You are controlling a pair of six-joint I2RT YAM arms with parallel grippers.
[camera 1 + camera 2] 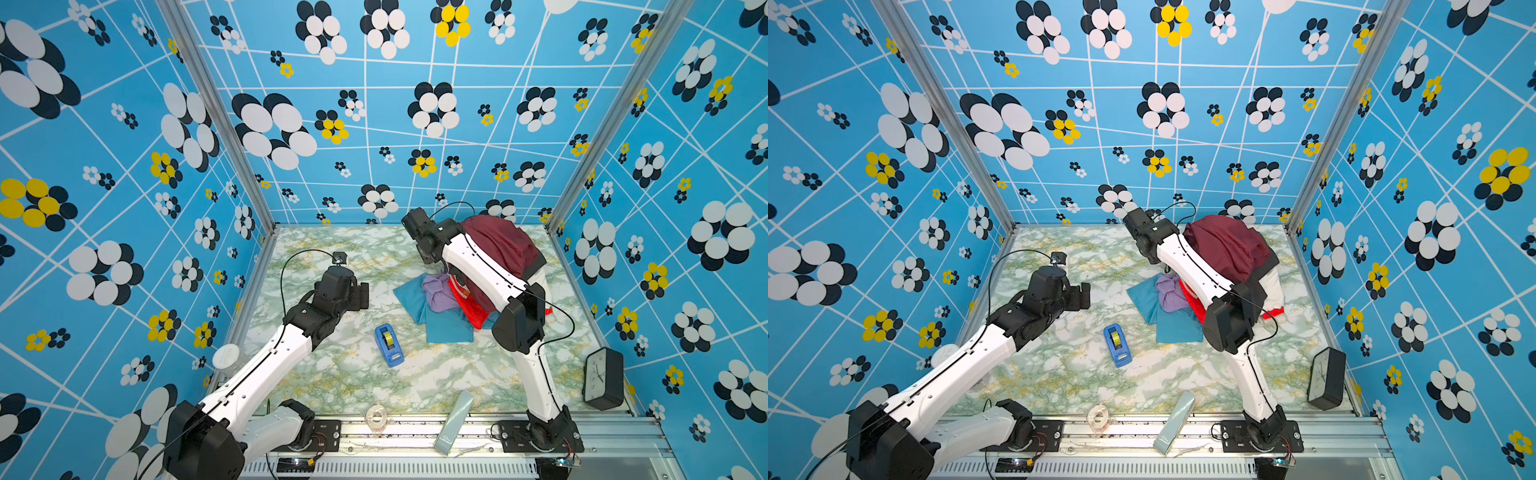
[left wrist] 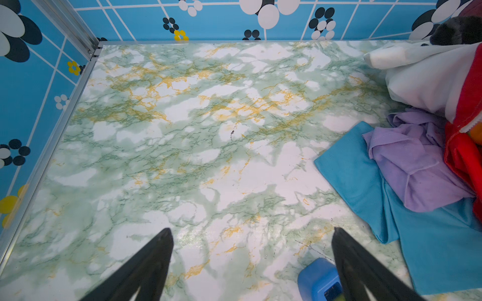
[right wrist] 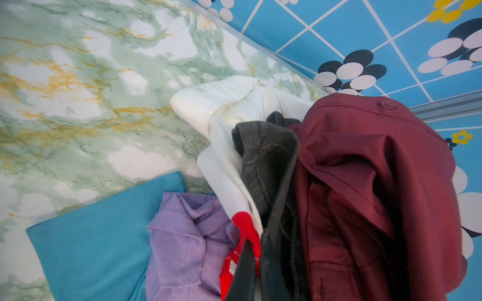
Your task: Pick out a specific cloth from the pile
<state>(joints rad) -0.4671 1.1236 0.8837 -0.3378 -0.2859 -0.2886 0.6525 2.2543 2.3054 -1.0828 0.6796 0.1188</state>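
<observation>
At the pile: right claw pinched the red-and-white cloth.
Over the table: left claw stood wide, holding nothing.

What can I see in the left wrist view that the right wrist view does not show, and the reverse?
Only the left wrist view: the open left gripper and the blue tape dispenser.
Only the right wrist view: the right gripper, shut on the red edge of the red-and-white cloth, and the button on the maroon shirt.
Both: the teal sheet, the lilac shirt, the red-and-white cloth and the marble table.
</observation>
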